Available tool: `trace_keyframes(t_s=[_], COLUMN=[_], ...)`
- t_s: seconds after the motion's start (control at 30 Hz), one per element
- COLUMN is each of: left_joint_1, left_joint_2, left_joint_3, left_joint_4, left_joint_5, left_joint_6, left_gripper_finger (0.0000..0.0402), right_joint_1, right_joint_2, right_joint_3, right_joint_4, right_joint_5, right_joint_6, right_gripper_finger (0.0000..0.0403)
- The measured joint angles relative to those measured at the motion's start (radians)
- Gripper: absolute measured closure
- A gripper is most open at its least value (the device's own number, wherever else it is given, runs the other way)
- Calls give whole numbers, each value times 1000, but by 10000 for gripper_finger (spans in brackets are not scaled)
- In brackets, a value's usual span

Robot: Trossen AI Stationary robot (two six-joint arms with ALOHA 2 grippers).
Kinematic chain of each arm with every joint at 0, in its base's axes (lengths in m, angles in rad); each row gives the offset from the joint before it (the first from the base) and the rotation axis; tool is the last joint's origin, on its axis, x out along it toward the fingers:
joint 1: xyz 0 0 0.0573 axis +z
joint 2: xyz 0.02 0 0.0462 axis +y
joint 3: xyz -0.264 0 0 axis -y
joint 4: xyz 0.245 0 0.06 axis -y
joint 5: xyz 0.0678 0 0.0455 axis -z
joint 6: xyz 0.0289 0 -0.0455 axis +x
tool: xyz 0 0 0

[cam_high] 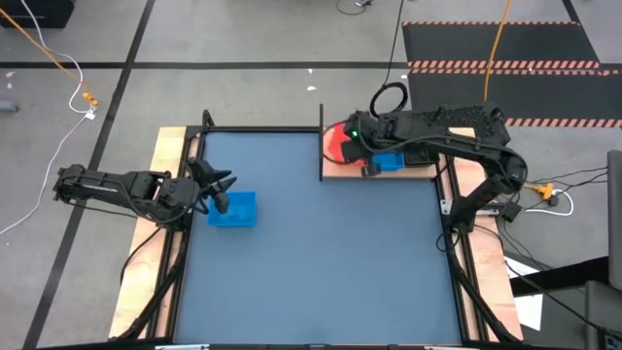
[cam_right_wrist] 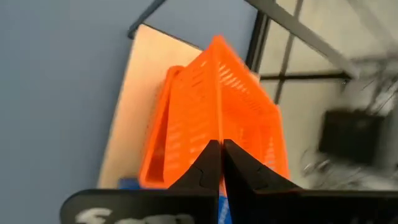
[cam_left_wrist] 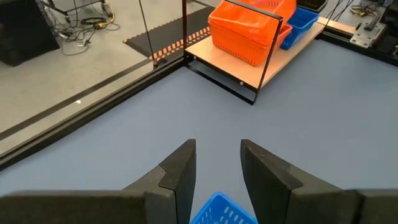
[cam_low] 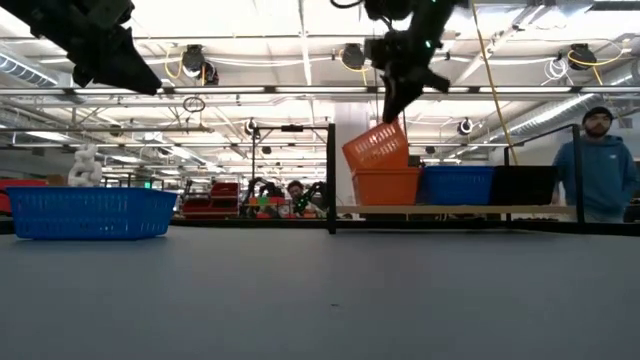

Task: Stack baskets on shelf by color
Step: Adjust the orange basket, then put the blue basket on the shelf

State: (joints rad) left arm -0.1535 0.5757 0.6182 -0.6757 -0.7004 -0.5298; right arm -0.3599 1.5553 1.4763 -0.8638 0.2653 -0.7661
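Two orange baskets are in play at the post end of the shelf [cam_low: 455, 209]: one sits flat on the board beside the black post [cam_low: 331, 178], and the tilted basket [cam_low: 377, 146] hangs just above it, pinched by its rim in the right gripper [cam_right_wrist: 221, 149], whose fingers are pressed together on the thin plastic edge. Next along the shelf from the post sits a blue basket [cam_low: 457, 185], then a black one [cam_low: 523, 185] at the far end. Well away from the shelf, out on the worktop [cam_high: 321, 262], a second blue basket [cam_high: 233, 209] waits, and the left gripper [cam_left_wrist: 217, 168] hovers right over it, fingers spread, touching nothing. These baskets look light and thin-walled, stiff enough to hold shape but likely to swing from a one-sided rim pinch, which is just how the orange one hangs now, one corner dipping. My read is that it needs levelling before it will nest cleanly into the one beneath. For the blue one on the worktop, a long-side rim near its middle looks the best hold, since the perforated wall gives the fingers some bite. A person [cam_low: 600, 165] stands in the room beyond the shelf.
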Motion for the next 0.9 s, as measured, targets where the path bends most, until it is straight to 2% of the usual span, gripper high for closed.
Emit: trace_keyframes(t_s=[0.1, 0.2, 0.33, 0.5, 0.6, 0.7, 0.9], left_joint_1=[0, 0, 0, 0, 0, 0, 0], left_joint_2=[0, 0, 0, 0, 0, 0, 0], left_joint_3=[0, 0, 0, 0, 0, 0, 0], left_joint_4=[-8, -10, -9, -4, -3, -3, -2], left_joint_5=[0, 0, -6, -16, -20, -23, -25], left_joint_6=[-1, -3, -5, -15, -24, -32, -33], left_gripper_finger=[275, 275, 275, 275, 275, 275, 275], right_joint_1=[1, -6, -27, -32, -24, -18, -18], right_joint_2=[-67, -132, -210, -297, -341, -380, -426], right_joint_3=[-172, -315, -459, -596, -658, -678, -678], right_joint_4=[189, 360, 453, 515, 581, 652, 745], right_joint_5=[0, -5, -17, -87, -87, -85, -83], right_joint_6=[-115, -145, -141, -106, -102, -21, 139], right_gripper_finger=[402, 402, 402, 402, 401, 385, 317])
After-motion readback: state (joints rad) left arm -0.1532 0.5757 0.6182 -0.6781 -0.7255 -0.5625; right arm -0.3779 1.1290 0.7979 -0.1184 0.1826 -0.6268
